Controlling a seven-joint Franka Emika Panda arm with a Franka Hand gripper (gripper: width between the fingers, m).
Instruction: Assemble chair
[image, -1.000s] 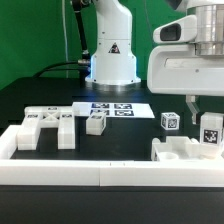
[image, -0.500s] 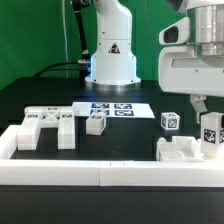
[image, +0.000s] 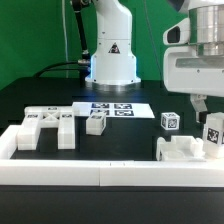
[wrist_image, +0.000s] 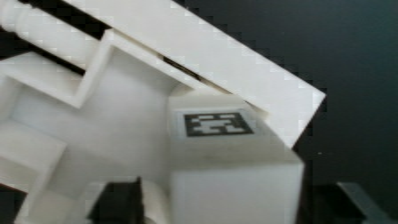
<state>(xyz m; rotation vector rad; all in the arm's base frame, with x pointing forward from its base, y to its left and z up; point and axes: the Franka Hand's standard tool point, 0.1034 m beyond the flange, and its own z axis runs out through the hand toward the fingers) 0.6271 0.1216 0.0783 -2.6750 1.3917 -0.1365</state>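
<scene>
Tagged block (image: 213, 133): you have it at the far edge of the exterior view's right, standing upright under the gripper (wrist_image: 217, 205), its square tag facing the camera. In the wrist view the same block fills the gap between the two dark fingers (wrist_image: 118, 200), one on each side of it, with the tag on the face turned to the lens. The fingers are pinching the block. The contact on the far side is dim, so note that as less certain.

Stepped piece (image: 180, 150): it sits just beside and partly in front of the block, low on the table (image: 150, 135). You cannot tell whether the two touch.

Small cube (image: 170, 121): near the block, toward the exterior view's left of it, standing apart.

Short block (image: 96, 123) and slotted piece (image: 48, 125): well apart from your gripper, on the exterior view's left half.

Marker board (image: 113, 109): flat behind the short block.

Rail (image: 100, 172): runs along the front edge.
</scene>
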